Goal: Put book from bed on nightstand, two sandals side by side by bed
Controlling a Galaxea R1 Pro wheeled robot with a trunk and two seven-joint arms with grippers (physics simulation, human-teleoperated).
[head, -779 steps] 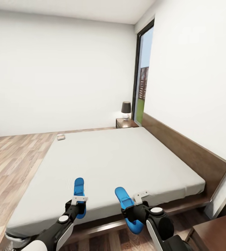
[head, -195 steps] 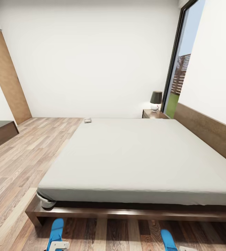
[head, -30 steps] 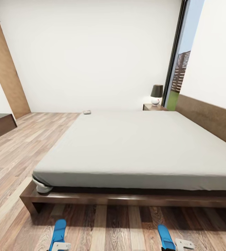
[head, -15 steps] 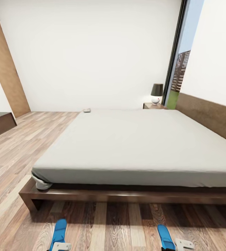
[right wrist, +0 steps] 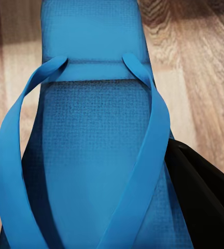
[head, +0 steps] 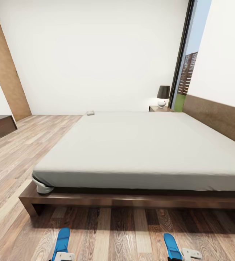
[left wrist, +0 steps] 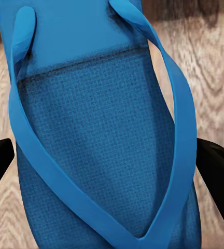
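Each hand grasps a blue sandal low over the plank floor at the side of the bed: the left hand clamps the left sandal, the right hand the right sandal, held well apart, apparently for setting down as a pair. Beyond, the book lies on the mattress's far corner; the nightstand carries a lamp.

Head camera stands at one long side of the bed, facing across it toward the far wall. Each wrist camera looks close down a blue sandal (left sandal, right sandal) over wood floor, shared by all views.
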